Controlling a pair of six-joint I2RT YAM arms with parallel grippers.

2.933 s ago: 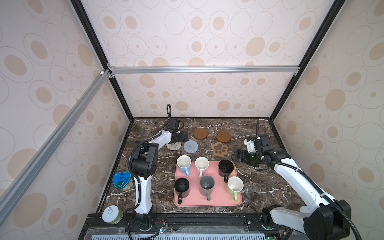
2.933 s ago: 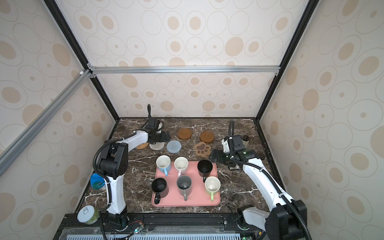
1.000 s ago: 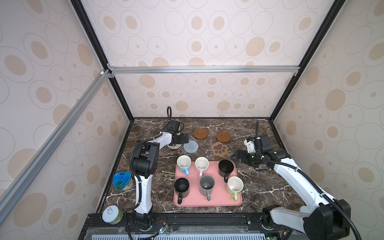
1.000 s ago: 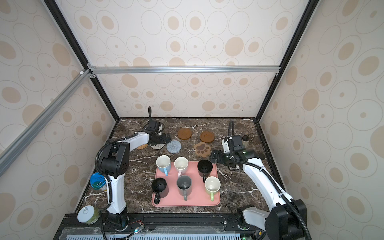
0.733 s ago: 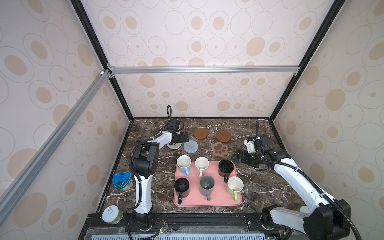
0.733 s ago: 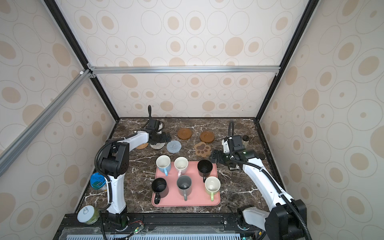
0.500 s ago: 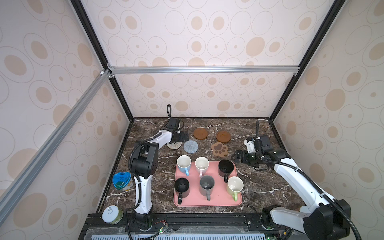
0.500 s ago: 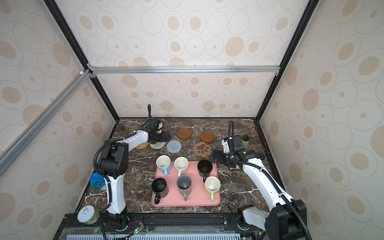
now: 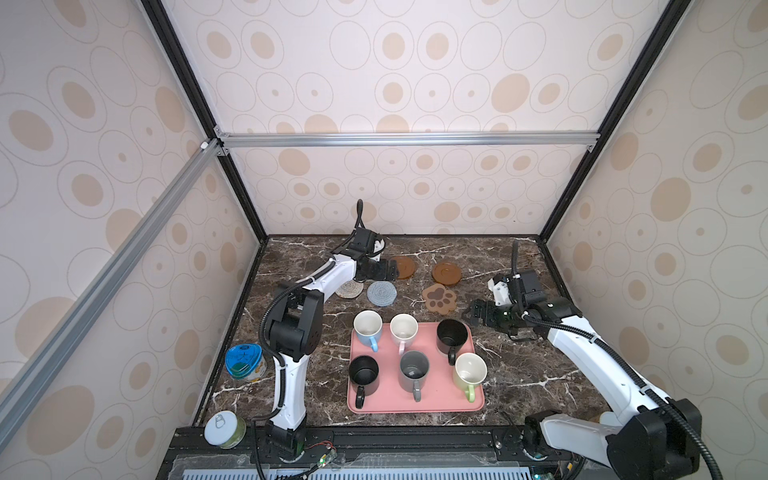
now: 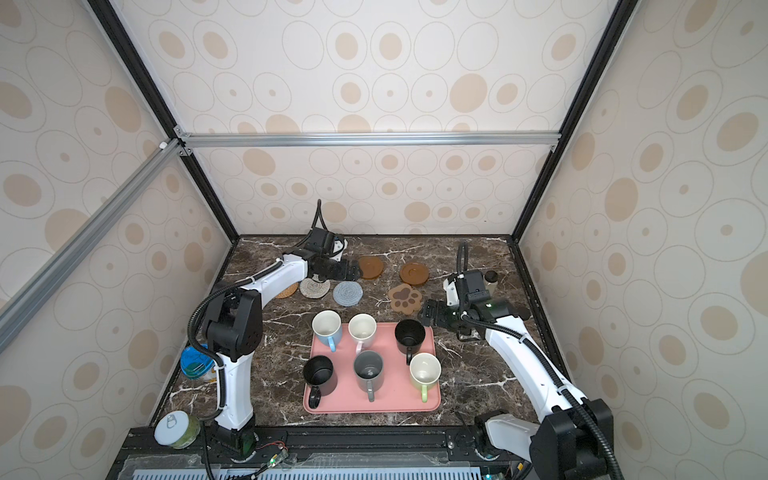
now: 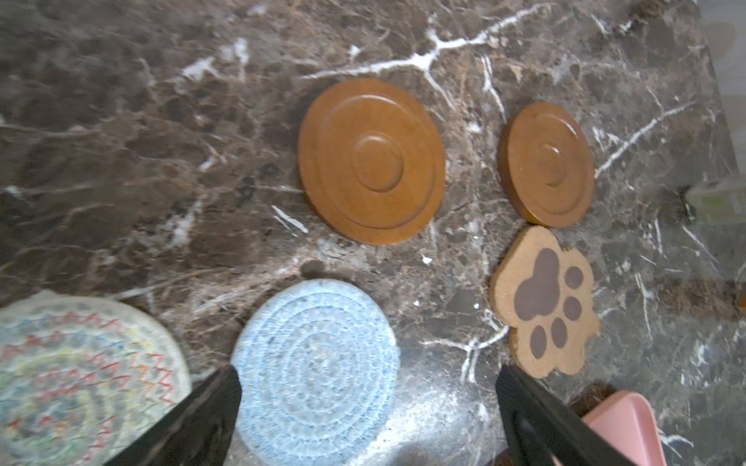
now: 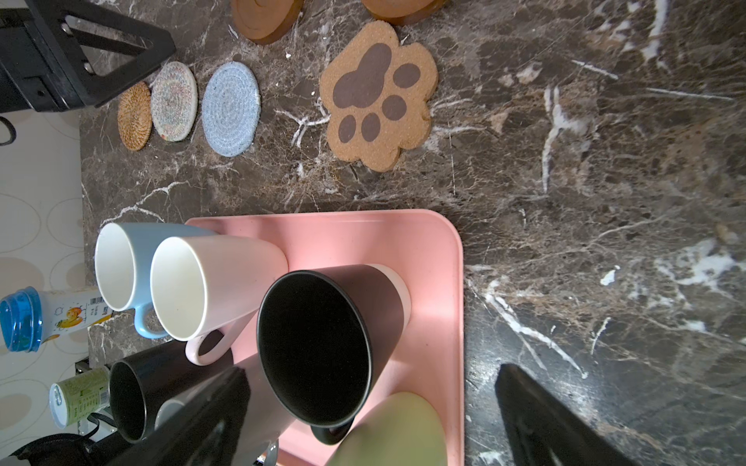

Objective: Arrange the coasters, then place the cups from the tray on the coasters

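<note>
Left gripper (image 9: 385,271) – jaws spread wide, nothing held. In both top views it sits in the upper middle of the frame, tips at the left edge of the left wooden disc (image 9: 404,266); cannot tell if they touch. In the left wrist view the gripper (image 11: 367,375) has the grey-blue coaster (image 11: 317,369) partly between its fingers (image 11: 210,407).

Right gripper (image 9: 473,315) – also wide open and empty, centre right of the frame. It is just off the upper right corner of the tray (image 9: 415,409) and beside the rear black cup (image 9: 452,334). The right wrist view shows that cup's mouth (image 12: 315,351) between the fingertips, not gripped.

Coasters lie flat on the marble above the tray:
- The right wooden disc (image 9: 446,274) is right of the left one.
- The paw coaster (image 9: 439,298) is just below the right disc.
- The grey-blue coaster (image 10: 347,293), cream coaster (image 10: 314,287) and rattan coaster (image 10: 286,291) form a row running left. The cream one lies beside the rattan one, which is partly under the arm.

All six cups stand upright on the tray. The back row is the light blue cup (image 9: 368,326), pink cup (image 9: 404,328) and rear black cup. The front row is the front black cup (image 9: 363,372), grey cup (image 9: 413,370) and green cup (image 9: 469,370).
</note>
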